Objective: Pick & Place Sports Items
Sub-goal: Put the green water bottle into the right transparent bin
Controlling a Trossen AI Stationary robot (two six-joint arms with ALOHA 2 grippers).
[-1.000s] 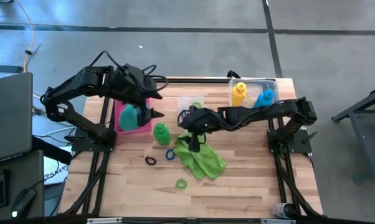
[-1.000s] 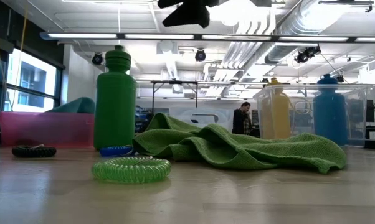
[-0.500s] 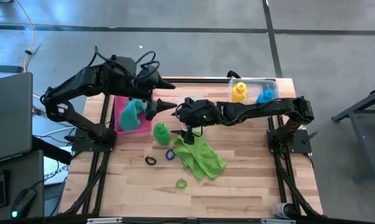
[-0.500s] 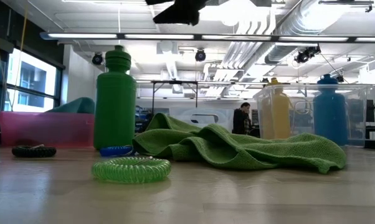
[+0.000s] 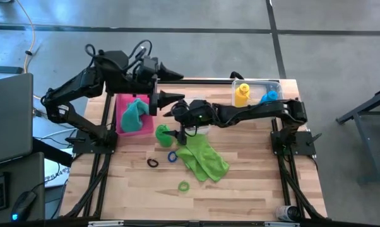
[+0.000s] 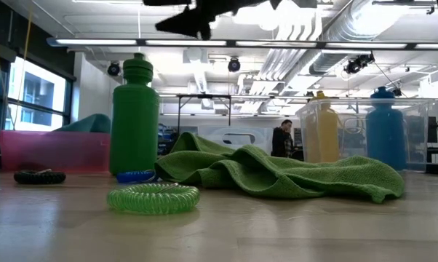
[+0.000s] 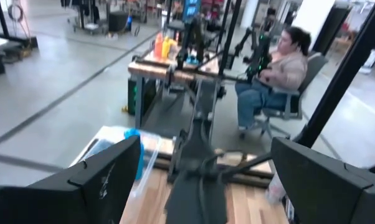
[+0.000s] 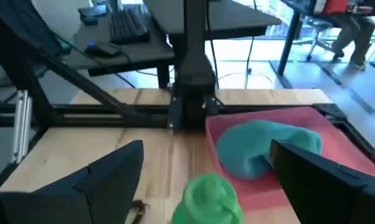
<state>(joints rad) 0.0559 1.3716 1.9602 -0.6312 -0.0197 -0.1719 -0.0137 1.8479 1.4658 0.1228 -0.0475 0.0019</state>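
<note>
Green bottle (image 8: 207, 198) below right end effector (image 8: 206, 180)

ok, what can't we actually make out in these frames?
- Blue ring: low view, seen only edge-on.
- Both grippers: low view, cut off by the top edge.
- Clear box near edge: high view, partly covered by the right arm.
- Lime towel: absent from both wrist views.

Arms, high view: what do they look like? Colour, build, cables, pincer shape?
Both arms are dark, near black, built of jointed segments on black bases. Loose black cable loops sit over the left arm's wrist. The left pincer and right pincer each end in two dark tapered fingers. No markings are legible.
</note>
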